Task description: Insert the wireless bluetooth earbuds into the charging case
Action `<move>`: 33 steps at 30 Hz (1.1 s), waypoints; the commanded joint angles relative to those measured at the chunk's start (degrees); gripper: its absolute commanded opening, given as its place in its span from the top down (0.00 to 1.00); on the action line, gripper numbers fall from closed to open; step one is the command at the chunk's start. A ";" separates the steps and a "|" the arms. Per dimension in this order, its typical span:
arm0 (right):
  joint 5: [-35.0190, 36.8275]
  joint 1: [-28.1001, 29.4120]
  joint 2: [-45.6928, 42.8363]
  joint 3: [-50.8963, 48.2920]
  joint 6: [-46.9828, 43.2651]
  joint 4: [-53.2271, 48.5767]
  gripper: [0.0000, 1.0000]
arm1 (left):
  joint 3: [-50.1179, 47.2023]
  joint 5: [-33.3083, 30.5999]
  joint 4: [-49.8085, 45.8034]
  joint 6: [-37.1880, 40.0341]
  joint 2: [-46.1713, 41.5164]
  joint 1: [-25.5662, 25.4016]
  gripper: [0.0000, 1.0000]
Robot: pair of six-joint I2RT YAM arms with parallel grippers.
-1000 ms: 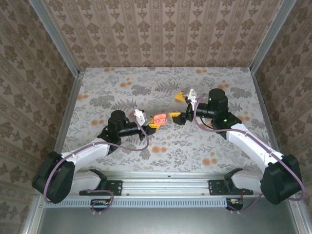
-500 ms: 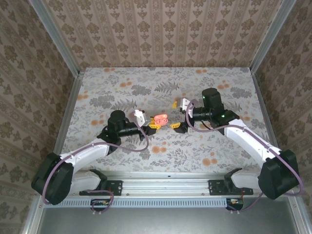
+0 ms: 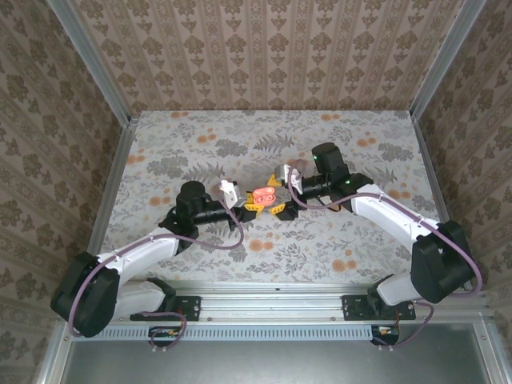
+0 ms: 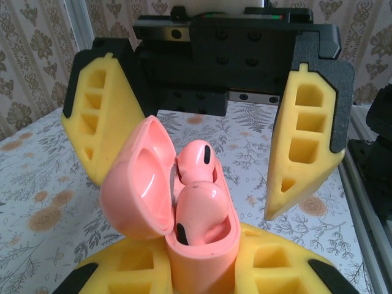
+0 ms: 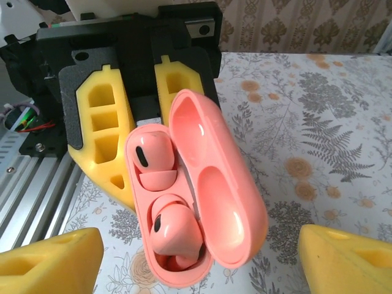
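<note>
Viewing from the top camera, I find the charging case [image 3: 264, 195] near the middle of the table [image 3: 200, 136]. The arms reach it from 8 o'clock and 4 o'clock, and its contents are too small to separate there.

Hidden or cut off:
- My left wrist camera loses the case's lower body between the left gripper's [image 3: 253, 200] yellow fingers [image 4: 125, 269], which the bottom edge crops.
- My right wrist camera crops the right gripper's [image 3: 274, 195] own fingers [image 5: 49, 257] at its lower corners.
- Both earbud stems sit out of sight in their wells, so I cannot tell whether either bud is fully seated.
- One right finger passes behind the lid [image 4: 138, 184] at 9 o'clock. I cannot tell whether they touch.

Count:
- One coral-pink case, with its lid swung open.
- Two coral-pink earbuds, both inside it: one [image 5: 150, 156] toward 11 o'clock and one [image 5: 174, 229] toward 6 o'clock in the right wrist view.
- Two grippers and four yellow fingers.

Grippers:
- The left one is clamped on the case body.
- The right one holds nothing. Its jaws are spread wide, flanking the case at 4 and 8 o'clock in the right wrist view.
</note>
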 commanded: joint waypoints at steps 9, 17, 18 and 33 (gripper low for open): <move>-7.26 0.40 0.82 3.48 -4.01 -4.65 0.30 | 0.87 -2.23 2.78 1.22 -1.36 -0.40 0.85; -9.42 0.25 -4.15 0.80 -6.88 -4.16 0.44 | 0.30 -3.46 3.21 1.06 -1.63 -0.40 0.86; -9.57 0.06 -5.00 0.33 -6.85 -3.98 0.45 | 0.21 -3.53 3.27 1.05 -1.62 -0.40 0.86; -10.86 -6.06 -9.38 -3.92 0.29 4.92 0.44 | 0.20 -0.92 4.86 -0.22 -1.32 -0.40 0.86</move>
